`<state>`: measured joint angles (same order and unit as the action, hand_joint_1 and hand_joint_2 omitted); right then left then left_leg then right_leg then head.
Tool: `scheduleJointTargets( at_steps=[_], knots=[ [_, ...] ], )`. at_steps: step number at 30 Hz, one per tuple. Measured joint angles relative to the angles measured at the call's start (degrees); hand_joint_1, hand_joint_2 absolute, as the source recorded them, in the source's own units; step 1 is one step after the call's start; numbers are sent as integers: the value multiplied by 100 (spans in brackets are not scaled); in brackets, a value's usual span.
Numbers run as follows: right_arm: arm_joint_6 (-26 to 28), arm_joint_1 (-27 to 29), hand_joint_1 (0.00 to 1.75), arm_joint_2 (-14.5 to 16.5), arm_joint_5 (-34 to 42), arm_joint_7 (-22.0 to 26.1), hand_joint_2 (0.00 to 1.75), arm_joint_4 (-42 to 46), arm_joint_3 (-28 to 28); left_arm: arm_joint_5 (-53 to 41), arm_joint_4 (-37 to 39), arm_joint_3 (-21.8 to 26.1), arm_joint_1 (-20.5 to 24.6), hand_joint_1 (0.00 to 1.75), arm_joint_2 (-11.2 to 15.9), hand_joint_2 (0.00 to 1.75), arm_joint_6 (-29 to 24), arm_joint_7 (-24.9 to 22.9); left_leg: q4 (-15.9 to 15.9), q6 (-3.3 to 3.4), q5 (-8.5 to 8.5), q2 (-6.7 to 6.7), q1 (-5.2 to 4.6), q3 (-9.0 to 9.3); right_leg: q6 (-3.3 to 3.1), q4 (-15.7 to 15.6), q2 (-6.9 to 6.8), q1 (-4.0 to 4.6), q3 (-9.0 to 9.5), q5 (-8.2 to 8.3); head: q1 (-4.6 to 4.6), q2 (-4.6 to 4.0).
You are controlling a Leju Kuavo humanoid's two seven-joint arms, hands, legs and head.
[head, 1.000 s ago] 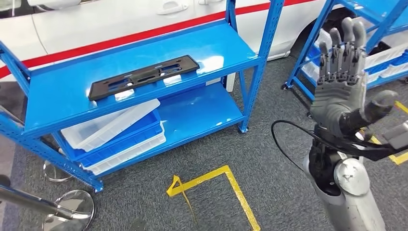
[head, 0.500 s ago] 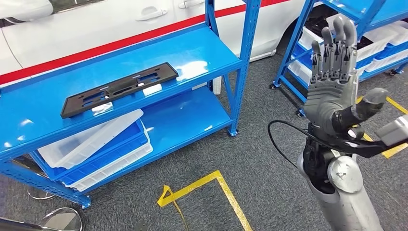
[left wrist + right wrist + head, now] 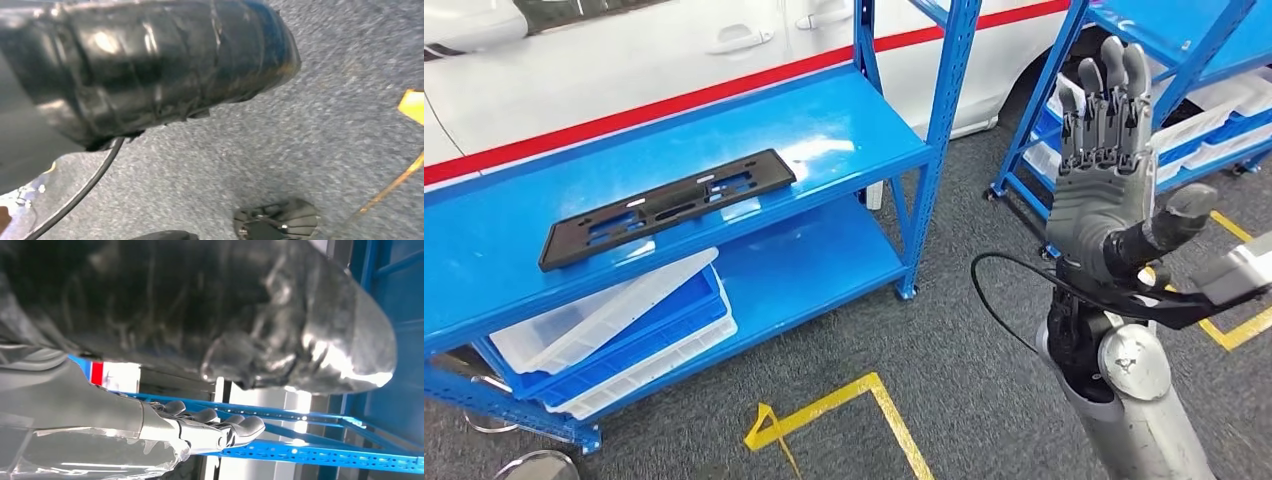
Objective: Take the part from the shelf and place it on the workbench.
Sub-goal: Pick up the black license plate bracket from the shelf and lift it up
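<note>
Part (image 3: 667, 206) flat on top level of blue shelf (image 3: 844, 110), near front edge, so easy to reach from the front. Right hand (image 3: 1107, 190) raised beside shelf post, fingers straight and apart, holding nothing, well apart from part, probably ready for reaching. Left hand hanging low over floor; state cannot be told

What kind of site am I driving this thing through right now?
Likely a car workshop or parts store: blue steel shelving holding a black plastic part, stacked bins below, a white car behind, and yellow floor tape.
</note>
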<state>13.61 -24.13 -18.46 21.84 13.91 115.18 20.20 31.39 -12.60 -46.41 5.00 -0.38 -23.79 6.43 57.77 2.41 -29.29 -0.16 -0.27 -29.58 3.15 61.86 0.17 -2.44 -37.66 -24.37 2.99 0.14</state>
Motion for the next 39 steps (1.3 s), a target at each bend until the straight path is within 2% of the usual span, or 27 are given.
scheduleJointTargets(
  at_steps=[1,3,5,7,9,10,11,12,14,15,16,17,19,21,22,24,25,26,27,28,30,31,32,34,35,37,39],
  knots=[
    [-1,8,0,0,0,1,0,-6,7,0,1,-2,4,0,2,0,-1,-1,64,-42,-56,-2,2,-23,-55,-63,2,17,-7,18,-2,0],
    [-1,20,0,0,0,1,0,-9,18,0,2,-3,4,0,3,0,-2,-2,140,-102,-124,1,8,-65,-213,-21,27,54,-20,-24,8,1],
    [-1,10,0,1,0,4,0,3,19,0,2,-4,10,0,2,0,-2,0,384,-148,-149,3,34,-161,-289,-22,49,63,39,-65,22,0],
    [-3,-14,0,1,-3,5,0,15,20,-2,1,-5,25,0,-6,0,-2,3,1022,-186,-248,4,49,-527,-345,-38,38,72,126,-120,28,-1],
    [-4,-21,0,1,-102,-49,0,13,27,-63,1,-13,23,0,-15,0,-10,12,1710,-202,-482,5,51,-1030,-381,-40,17,98,199,-183,32,-1],
    [-6,-21,0,5,-231,-100,0,1,45,-126,1,-25,21,0,-16,0,-21,16,1871,-196,-533,5,50,-1212,-390,-40,7,112,241,-216,32,-1],
    [-6,-22,0,11,-410,-150,0,-22,79,-200,1,-46,29,0,-14,0,-33,17,1829,-180,-455,5,48,-1296,-394,-40,-3,124,286,-248,32,-1],
    [-6,-23,0,21,-594,-184,0,-55,123,-264,1,-74,49,0,-9,0,-46,10,1583,-154,-239,13,41,-1278,-393,-40,-23,134,338,-285,32,-1],
    [-5,-26,0,44,-851,-193,0,-124,207,-331,1,-126,111,0,4,0,-63,-7,818,-82,304,146,-15,-1077,-377,-47,-85,148,436,-356,29,-1],
    [-5,-29,0,52,-905,-188,0,-152,235,-340,1,-145,147,0,9,0,-69,-14,512,-47,435,227,-56,-987,-360,-53,-121,157,463,-382,33,-1],
    [-5,-32,0,56,-928,-186,0,-175,256,-344,1,-163,175,0,12,0,-74,-17,339,-21,498,289,-94,-938,-337,-64,-160,170,476,-403,35,-1],
    [-6,-36,0,58,-938,-186,0,-198,274,-344,1,-183,194,0,13,0,-78,-20,293,-5,472,297,-121,-930,-310,-81,-200,184,487,-420,37,-1],
    [-6,-49,0,63,-950,-188,0,-236,296,-345,0,-226,200,0,12,0,-82,-19,228,25,533,203,-103,-892,-251,-107,-272,202,519,-467,39,-1],
    [-5,-66,0,66,-956,-189,0,-260,302,-361,-1,-262,196,0,9,0,-85,-10,159,68,557,102,-67,-832,-213,77,-209,200,464,-616,35,-1],
    [-5,-69,0,66,-957,-190,0,-270,303,-373,-2,-275,200,0,8,0,-86,-7,138,89,561,52,-55,-809,-204,342,-143,190,335,-757,34,-1],
    [-7,-65,0,67,-957,-191,0,-296,307,-406,-2,-302,214,0,9,0,-85,-13,134,123,548,-54,-60,-796,-193,1075,-67,189,-71,-1060,34,0],
    [-8,-58,0,67,-957,-191,0,-312,309,-422,-2,-317,217,0,9,0,-85,-25,136,131,541,-112,-62,-791,-186,1372,-53,189,-262,-1132,35,0],
    [-14,-52,0,67,-957,-191,0,-329,311,-435,-2,-337,214,0,8,0,-85,-39,138,135,532,-171,-64,-781,-181,1479,-43,188,-369,-1083,35,0],
    [-22,-49,0,67,-957,-191,0,-344,313,-442,-2,-359,208,0,8,0,-86,-55,142,134,521,-235,-63,-762,-182,1364,-33,186,-366,-917,35,1],
    [-29,-47,0,67,-957,-191,0,-359,314,-443,-2,-379,203,0,7,0,-87,-67,147,125,506,-302,-61,-734,-189,1040,-1,181,-256,-657,34,0],
    [-37,-48,0,68,-957,-192,0,-388,316,-441,-2,-409,205,0,8,0,-89,-77,170,92,471,-429,-56,-700,-214,258,215,161,63,-241,42,0],
    [-37,-51,0,69,-956,-194,0,-402,318,-439,-2,-417,213,0,10,0,-90,-78,180,70,465,-484,-48,-708,-222,3,326,150,176,-154,51,-1],
    [-37,-52,0,70,-956,-196,0,-414,319,-438,-2,-422,220,0,13,0,-90,-80,185,45,467,-534,-36,-730,-228,-113,402,150,228,-151,61,0],
    [-38,-56,0,73,-955,-198,0,-432,323,-435,-2,-427,216,0,18,0,-92,-83,169,-13,488,-634,-14,-761,-246,-165,363,155,263,-158,76,0],
    [-38,-58,0,76,-955,-198,0,-437,327,-435,-2,-429,205,0,21,0,-93,-83,186,-44,477,-614,-14,-771,-268,-193,307,150,286,-149,77,0],
    [-38,-64,0,86,-955,-196,0,-441,340,-435,-2,-433,195,0,24,0,-93,-83,447,-116,325,-387,-36,-881,-317,-246,175,127,341,-140,96,-1],
    [-38,-69,0,90,-955,-193,0,-450,350,-437,-2,-440,202,0,23,0,-93,-83,1124,-183,0,-124,-19,-1204,-355,-263,27,141,371,-154,112,-1]
  ],
)
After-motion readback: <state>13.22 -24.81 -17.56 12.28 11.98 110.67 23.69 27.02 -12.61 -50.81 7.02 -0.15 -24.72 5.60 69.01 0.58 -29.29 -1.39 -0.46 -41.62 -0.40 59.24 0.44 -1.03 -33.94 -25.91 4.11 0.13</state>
